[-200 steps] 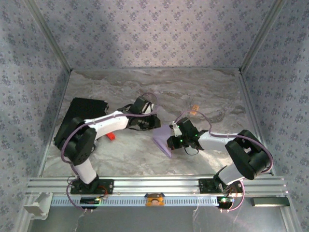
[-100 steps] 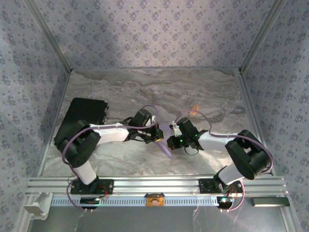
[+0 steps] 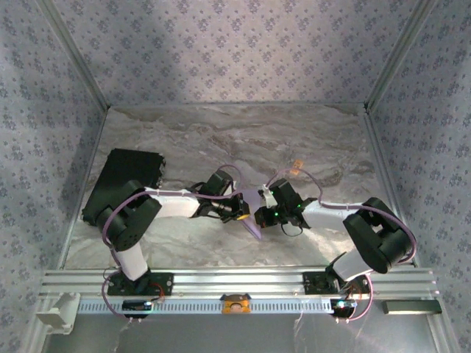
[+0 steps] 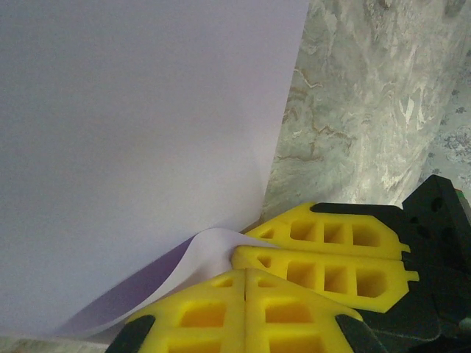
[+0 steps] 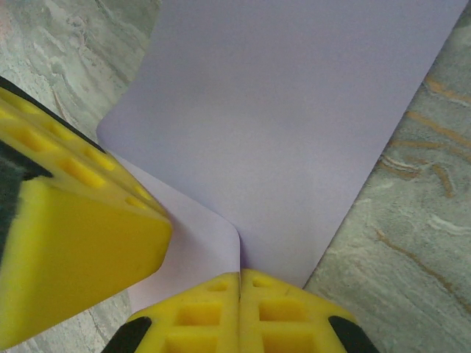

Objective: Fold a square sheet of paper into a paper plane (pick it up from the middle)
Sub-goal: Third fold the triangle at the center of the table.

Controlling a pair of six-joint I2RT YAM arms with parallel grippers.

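Lavender sheet of paper (image 4: 147, 110) lay mid-table, near edge curled and pinched by closed right gripper, closed left gripper (image 4: 245, 283) at the fold; far edges free; marble table (image 3: 309, 140) lay open around.

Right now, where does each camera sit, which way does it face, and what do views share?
Top external: above and behind the bases, looking down on the table; both arms, left gripper and right gripper meet at the sheet.
Left wrist: on that wrist, looking along its shut fingers across the sheet; right gripper at right.
Right wrist: likewise, along its shut fingers; left gripper at left.
Shared: both wrist views show the sheet and the opposite gripper.
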